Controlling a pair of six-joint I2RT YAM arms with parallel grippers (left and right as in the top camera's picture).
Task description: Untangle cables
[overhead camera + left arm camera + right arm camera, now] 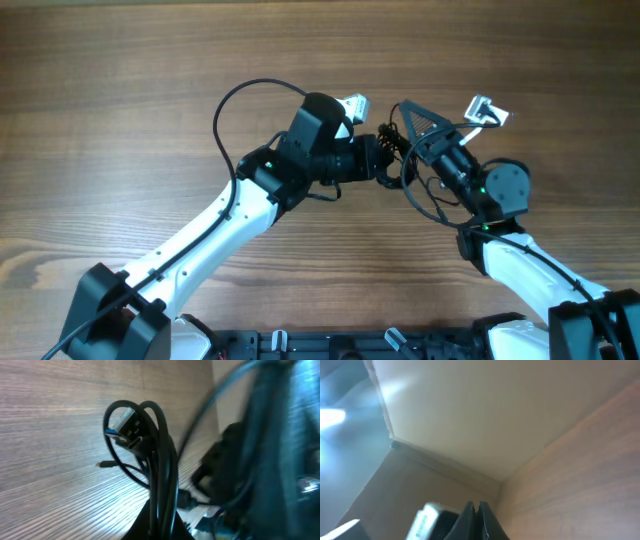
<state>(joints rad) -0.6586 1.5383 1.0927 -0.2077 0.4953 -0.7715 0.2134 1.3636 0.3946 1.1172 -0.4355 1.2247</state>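
Observation:
The cables (392,136) are a small black bunch held above the wooden table (120,110) between the two grippers. My left gripper (385,158) is shut on them. In the left wrist view black strands (161,470) rise out of the shut gripper (162,527) and loop round a plug with a blue insert (122,431). A thin strand with a tiny plug end (102,464) hangs beside them. My right gripper (401,106) is just beyond the bunch, tilted upward. In its own view the jaws (479,510) are pressed together with nothing visible between them, and the left arm's silvery wrist camera shows beside them.
The two arms meet near the table's middle. The left arm's own thicker cable (235,105) arcs over the table behind it, and the right arm (270,460) fills the right side of the left wrist view. The right wrist view faces a wall (485,415).

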